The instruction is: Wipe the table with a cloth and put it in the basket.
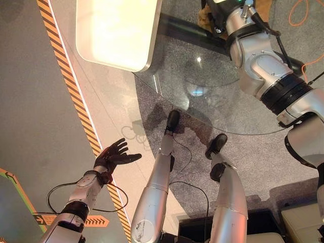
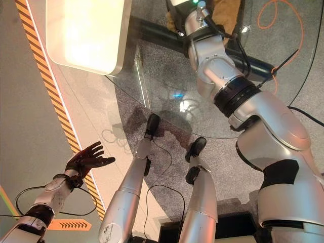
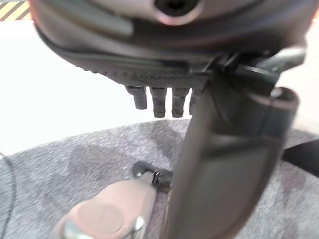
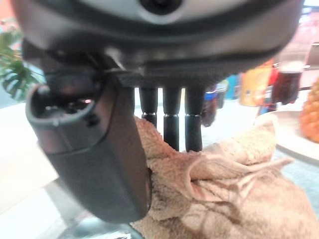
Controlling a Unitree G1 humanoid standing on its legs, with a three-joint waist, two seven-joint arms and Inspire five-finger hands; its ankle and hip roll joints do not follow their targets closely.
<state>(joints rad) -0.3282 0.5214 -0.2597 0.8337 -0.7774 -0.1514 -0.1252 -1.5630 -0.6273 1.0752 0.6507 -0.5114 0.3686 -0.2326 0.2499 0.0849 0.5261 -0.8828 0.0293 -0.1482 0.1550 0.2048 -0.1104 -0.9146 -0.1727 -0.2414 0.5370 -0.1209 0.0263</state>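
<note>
A beige terry cloth (image 4: 234, 199) lies bunched on the round glass table (image 1: 202, 91), at its far side. My right hand (image 4: 172, 119) grips it between its thumb and fingers. From the head, the cloth (image 2: 228, 12) shows as a tan patch beside my outstretched right arm. My left hand (image 1: 114, 156) hangs low at my left, away from the table, fingers spread and holding nothing.
A white rounded-corner slab (image 1: 116, 30) stands at the table's far left. An orange-and-black striped line (image 1: 76, 96) runs along the floor. Past the cloth are a pale plate (image 4: 294, 134), a pineapple (image 4: 310, 114), coloured bottles (image 4: 254, 84) and a green plant (image 4: 15, 74).
</note>
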